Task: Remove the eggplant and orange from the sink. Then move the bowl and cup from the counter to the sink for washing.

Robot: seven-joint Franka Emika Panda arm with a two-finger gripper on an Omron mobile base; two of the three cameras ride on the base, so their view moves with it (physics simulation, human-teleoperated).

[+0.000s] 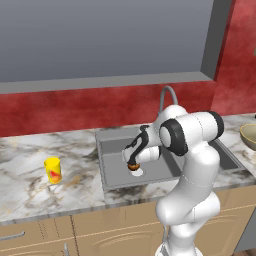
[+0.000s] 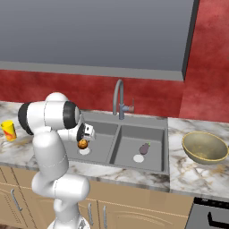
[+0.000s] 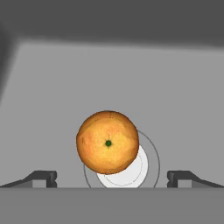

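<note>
Hovering over the orange [image 3: 107, 142] in the sink [image 1: 111, 172] | my gripper [image 3: 112, 178] spread wide, empty | risk: round fruit rolls away if I close off-centre

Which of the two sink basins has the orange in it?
The basin nearer the yellow cup. The orange sits by its white drain; the other basin, toward the bowl, holds the eggplant.

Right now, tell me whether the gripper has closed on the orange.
No: in the hand view the gripper stands open, fingertips wide on either side of the orange.
</note>
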